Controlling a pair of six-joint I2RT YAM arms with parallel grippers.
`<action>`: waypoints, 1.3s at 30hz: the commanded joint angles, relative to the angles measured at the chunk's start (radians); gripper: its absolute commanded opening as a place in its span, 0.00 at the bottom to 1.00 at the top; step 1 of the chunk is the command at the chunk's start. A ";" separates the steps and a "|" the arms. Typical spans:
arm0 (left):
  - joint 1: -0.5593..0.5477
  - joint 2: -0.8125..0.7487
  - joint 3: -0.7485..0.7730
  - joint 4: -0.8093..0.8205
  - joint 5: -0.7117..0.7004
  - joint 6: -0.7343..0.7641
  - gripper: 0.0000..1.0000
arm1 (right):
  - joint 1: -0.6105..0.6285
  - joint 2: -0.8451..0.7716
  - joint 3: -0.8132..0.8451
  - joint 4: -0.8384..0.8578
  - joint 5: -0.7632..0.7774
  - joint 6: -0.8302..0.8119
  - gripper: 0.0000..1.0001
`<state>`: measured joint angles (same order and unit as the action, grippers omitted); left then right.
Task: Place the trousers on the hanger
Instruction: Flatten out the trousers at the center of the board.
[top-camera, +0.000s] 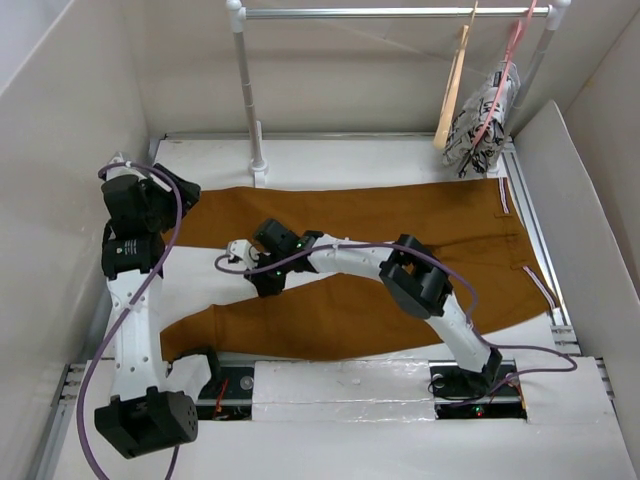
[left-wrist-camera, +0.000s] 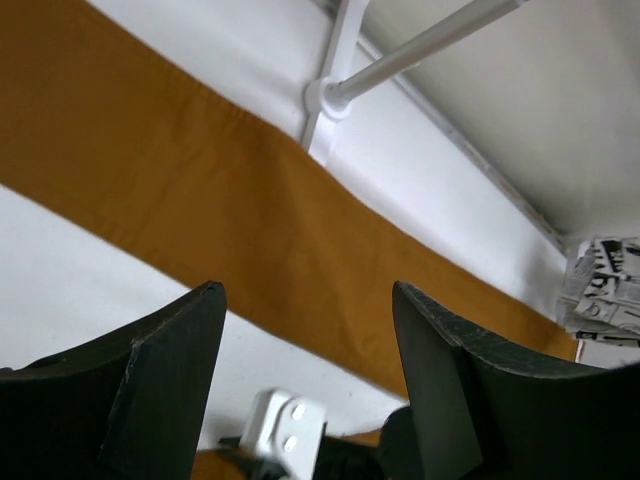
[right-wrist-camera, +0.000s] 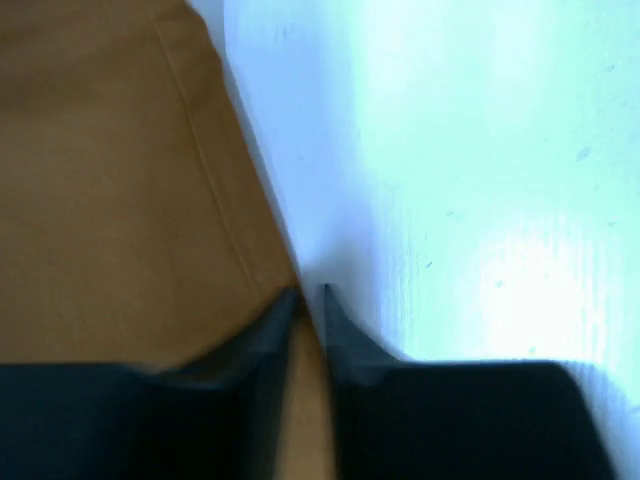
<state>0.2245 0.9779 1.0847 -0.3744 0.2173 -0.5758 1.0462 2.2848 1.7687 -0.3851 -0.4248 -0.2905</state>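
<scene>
Trousers (top-camera: 400, 215) lie flat, long axis left–right, waistband toward the hanger (top-camera: 452, 95) on the far-right rail; the right gripper (right-wrist-camera: 310, 300), on the nearer arm, is closing at an inner leg edge, and the left gripper (left-wrist-camera: 305, 290) hovers spread above the far leg.

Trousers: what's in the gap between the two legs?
The top external view shows bare white table there, plus the right gripper, closing at the trousers' inner edge.
</scene>
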 joint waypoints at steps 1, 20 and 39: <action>0.004 0.004 -0.023 0.006 0.013 0.040 0.63 | -0.044 0.045 0.046 -0.001 0.031 0.033 0.13; 0.004 0.019 -0.037 -0.143 -0.050 0.145 0.65 | -0.141 -0.048 0.083 -0.144 -0.278 -0.157 0.66; 0.004 0.008 -0.072 -0.164 -0.012 0.177 0.65 | -0.135 0.025 -0.058 0.091 -0.400 -0.007 0.00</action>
<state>0.2245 0.9802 1.0039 -0.5430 0.2058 -0.4297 0.9485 2.3043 1.7046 -0.3553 -0.7982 -0.3317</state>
